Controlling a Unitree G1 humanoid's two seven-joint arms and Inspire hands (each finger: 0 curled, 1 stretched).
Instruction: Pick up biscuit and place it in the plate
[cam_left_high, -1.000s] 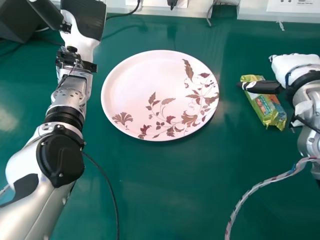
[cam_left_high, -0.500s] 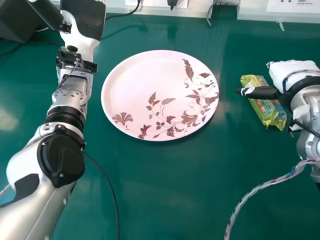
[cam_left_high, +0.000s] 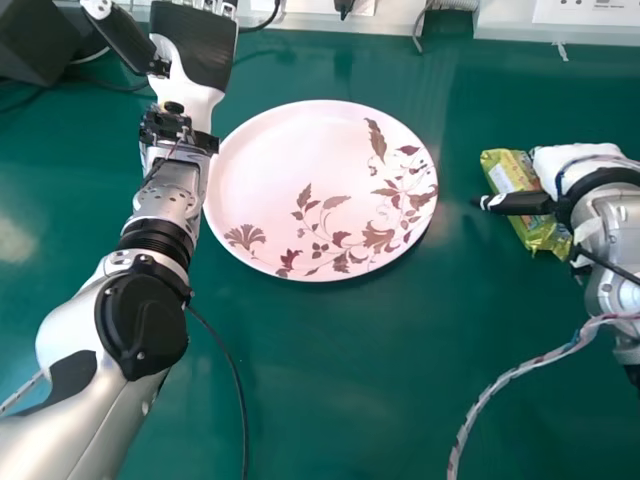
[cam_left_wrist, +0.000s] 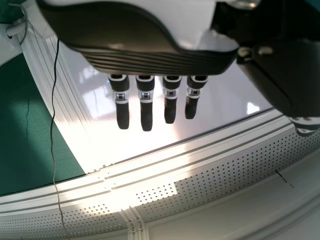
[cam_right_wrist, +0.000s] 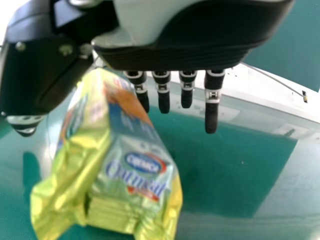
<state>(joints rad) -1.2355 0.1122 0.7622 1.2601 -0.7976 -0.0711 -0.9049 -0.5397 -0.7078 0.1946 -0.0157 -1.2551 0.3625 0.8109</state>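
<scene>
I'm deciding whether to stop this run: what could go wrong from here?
The right hand is right at the biscuit packet, its fingers straight rather than curled round it, so closing off-centre might push the packet away. The wrapper looks thin and crinkled, so a hard squeeze could crush the biscuits. The left forearm overlaps the rim of the plate in the head view; if it swings inward low, it may knock the plate.

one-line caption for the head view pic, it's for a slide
The right hand at the biscuit packet, with the floral plate between the robot's two arms.
</scene>
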